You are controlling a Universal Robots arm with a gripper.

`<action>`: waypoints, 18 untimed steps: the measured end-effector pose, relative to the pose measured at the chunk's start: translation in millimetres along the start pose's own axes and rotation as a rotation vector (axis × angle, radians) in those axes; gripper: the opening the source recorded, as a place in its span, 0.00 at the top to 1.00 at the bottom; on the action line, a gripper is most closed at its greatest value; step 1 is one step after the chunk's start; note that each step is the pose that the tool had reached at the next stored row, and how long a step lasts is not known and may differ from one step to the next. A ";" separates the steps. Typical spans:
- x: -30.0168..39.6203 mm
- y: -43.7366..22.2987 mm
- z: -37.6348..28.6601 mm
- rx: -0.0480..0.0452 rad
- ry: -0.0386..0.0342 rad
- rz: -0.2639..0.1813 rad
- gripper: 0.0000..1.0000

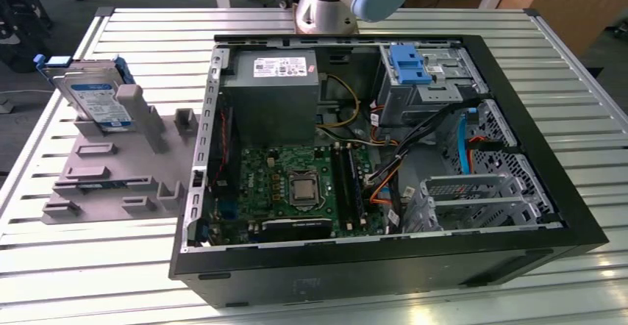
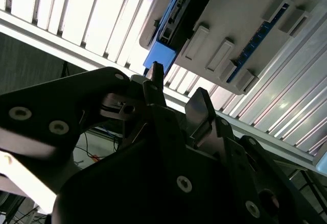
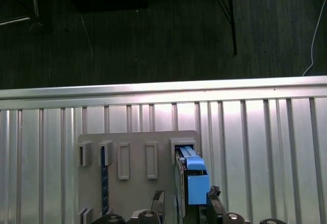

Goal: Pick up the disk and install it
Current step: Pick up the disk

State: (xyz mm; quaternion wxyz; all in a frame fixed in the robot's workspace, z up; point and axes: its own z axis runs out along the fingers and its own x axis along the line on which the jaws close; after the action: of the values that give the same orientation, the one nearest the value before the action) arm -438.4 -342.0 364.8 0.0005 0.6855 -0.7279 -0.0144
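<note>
Two fingers (image 2: 200,105) spread, empty, facing the disk (image 3: 196,182).

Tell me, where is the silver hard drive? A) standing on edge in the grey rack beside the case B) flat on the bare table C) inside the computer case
A: the disk stands on edge in the grey rack, outside the open case.

Free air over upright disk (image 1: 98,97) in grey rack (image 1: 108,170); cables (image 1: 417,135) (orange, blk) across open PC case (image 1: 393,266)
</note>
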 end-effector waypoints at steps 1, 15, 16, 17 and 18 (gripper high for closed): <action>0.0 0.0 0.0 0.0000 0.0000 -0.001 0.55; -4.1 -0.8 10.0 -0.0001 0.0011 -0.034 0.55; -4.2 -0.9 11.0 -0.0002 0.0011 -0.032 0.55; -4.2 -1.0 12.0 -0.0002 0.0011 -0.032 0.55; -4.3 -1.0 12.4 -0.0002 0.0011 -0.031 0.55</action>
State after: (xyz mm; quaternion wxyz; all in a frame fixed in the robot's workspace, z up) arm -437.4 -337.6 352.4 0.0007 0.6968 -0.7171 -0.0141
